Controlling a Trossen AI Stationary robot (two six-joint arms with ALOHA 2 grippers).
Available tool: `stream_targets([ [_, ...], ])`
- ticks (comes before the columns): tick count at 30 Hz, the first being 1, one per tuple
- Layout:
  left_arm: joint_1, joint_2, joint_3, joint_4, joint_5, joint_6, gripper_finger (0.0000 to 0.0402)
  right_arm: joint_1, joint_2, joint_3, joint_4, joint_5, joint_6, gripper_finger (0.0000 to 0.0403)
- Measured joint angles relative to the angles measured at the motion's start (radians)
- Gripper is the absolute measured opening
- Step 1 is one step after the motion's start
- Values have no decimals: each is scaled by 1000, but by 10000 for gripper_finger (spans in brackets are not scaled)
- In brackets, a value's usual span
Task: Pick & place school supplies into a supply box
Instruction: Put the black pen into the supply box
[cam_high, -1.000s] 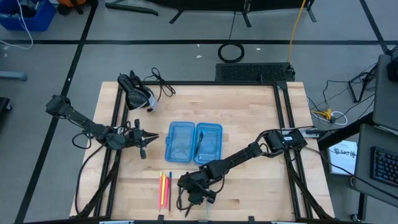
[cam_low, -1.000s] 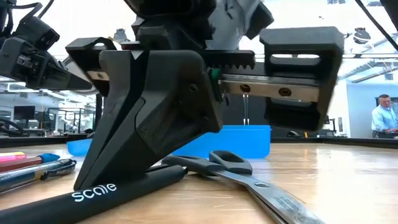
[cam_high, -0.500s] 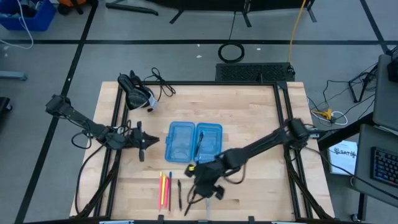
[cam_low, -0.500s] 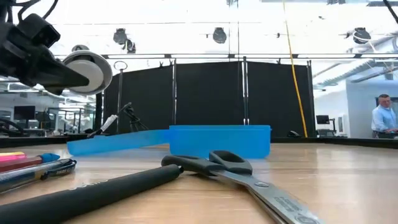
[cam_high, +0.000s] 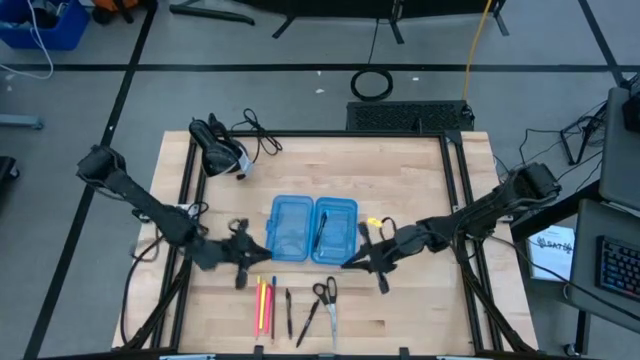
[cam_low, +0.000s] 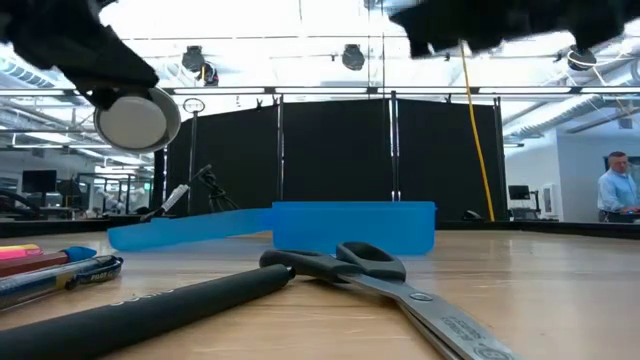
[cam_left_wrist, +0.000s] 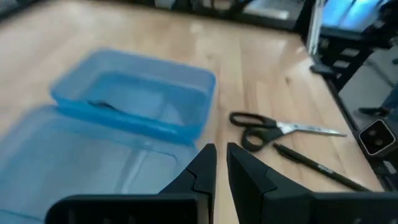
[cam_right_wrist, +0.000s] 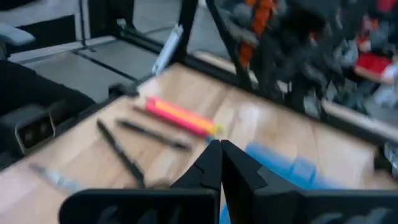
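One pen (cam_high: 322, 228) lies inside the blue box (cam_high: 312, 230). The scissors (cam_high: 325, 298) and other pens (cam_high: 265, 305) wait on the worktop (cam_high: 400, 190). The left pincer (cam_high: 242, 268) is slightly open and the right pincer (cam_high: 372, 258) is pressed together, both holding nothing.

The desk (cam_high: 400, 190) is pale wood with a visible grain and a soft satin sheen, framed by matt black metal rails (cam_high: 458, 190). The supply box (cam_high: 311, 230) is translucent blue plastic, smooth and faintly glossy, in 2 halves. The scissors (cam_low: 400, 285) have matt black plastic handles and bright silvery metal blades. A black pen (cam_low: 150, 310) beside them looks matt and smooth. The left end effector (cam_left_wrist: 221, 163) has 2 dark, dull plastic-looking fingers.
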Motion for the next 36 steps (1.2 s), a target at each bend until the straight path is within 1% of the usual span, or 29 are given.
stream_targets([
  [2,-11,108,110,-101,6,-105,42,-8,-13,-49,15,1,46,0],
  [5,-25,255,258,-228,8,-262,42,-13,-24,-74,9,4,105,0],
  [7,-32,350,342,-275,12,-321,42,-12,-21,-88,-14,2,124,0],
  [11,-43,524,512,-310,15,-350,42,-7,-23,-109,-2,3,157,0],
  [14,-39,657,671,-374,67,-352,42,11,-21,-139,9,3,194,0],
  [19,2,832,971,-685,144,-456,42,67,-22,-218,160,2,198,0],
  [22,18,914,1099,-804,165,-475,43,95,-25,-285,309,-6,196,0],
  [25,29,967,1178,-820,252,-484,54,95,-71,-344,382,-54,216,0],
  [27,35,988,1212,-813,313,-485,74,94,-109,-376,386,-49,229,0],
  [29,36,1008,1225,-814,346,-487,101,94,-142,-402,396,-48,235,0],
  [31,37,1013,1218,-821,351,-510,133,95,-166,-428,411,-49,230,0],
  [33,42,1010,1209,-834,346,-566,164,96,-179,-449,432,-50,223,0],
  [36,55,1008,1208,-913,338,-606,199,95,-199,-465,442,-49,203,0],
])
